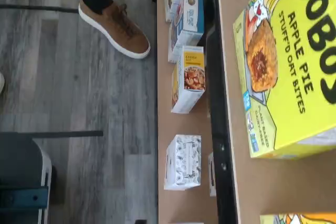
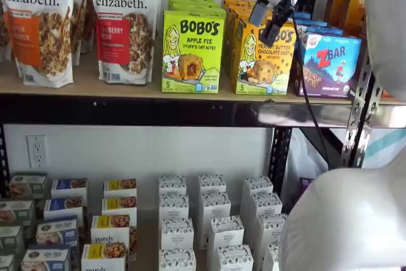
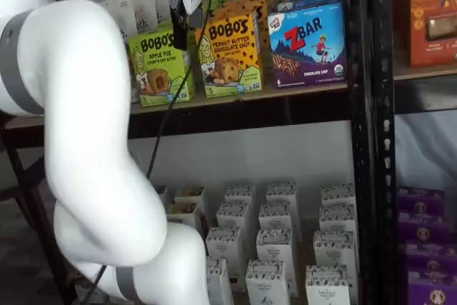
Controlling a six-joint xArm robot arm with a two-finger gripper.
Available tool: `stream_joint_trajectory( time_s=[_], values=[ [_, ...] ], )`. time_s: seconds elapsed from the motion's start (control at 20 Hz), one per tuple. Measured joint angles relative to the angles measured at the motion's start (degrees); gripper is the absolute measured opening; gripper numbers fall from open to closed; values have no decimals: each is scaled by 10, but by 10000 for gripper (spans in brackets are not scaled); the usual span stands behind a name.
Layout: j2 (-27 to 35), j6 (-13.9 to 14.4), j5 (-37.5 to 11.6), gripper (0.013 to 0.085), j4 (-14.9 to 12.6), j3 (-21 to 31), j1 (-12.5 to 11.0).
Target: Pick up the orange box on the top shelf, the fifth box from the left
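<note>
On the desk (image 2: 82,87), which is the top shelf of the rack, the goods are met from left to right as follows: two granola bags (image 2: 120,23), the green Apple Pie box (image 2: 192,52), the orange box (image 2: 265,56) and the ZBar box (image 2: 330,65). All are stood upright close to the desk's front edge, their printed faces turned outward. The orange box is placed between the green box and the ZBar box, just beside each, toward the right end of the desk, with more orange cartons lined up behind it.

The pincer (image 2: 271,25) is seen in both shelf views, hung in front of the desk's front edge before the upper part of the orange box; its dark fingers (image 3: 178,25) are seen against that box's upper left corner and the gap toward the green box. Only a side-on view of the fingers is given, but they are parted; no box is held.

The relation that matters is judged thus: the orange box lies behind the pincer and slightly to its right, its long axis upright. A small rightward shift and an advance over the front edge are likely required before the box's narrow sides can be bracketed.

In the wrist view, the green box is shown on the right, with only an orange sliver (image 1: 296,218) of the target beside it.
</note>
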Motion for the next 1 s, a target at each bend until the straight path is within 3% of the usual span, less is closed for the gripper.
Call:
stream_joint_trajectory(
  time_s=[0.5, 1.0],
  values=[
    [-21, -11, -38, 850, 78, 22, -32],
    [-7, -27, -99, 850, 67, 21, -39]
  ],
)
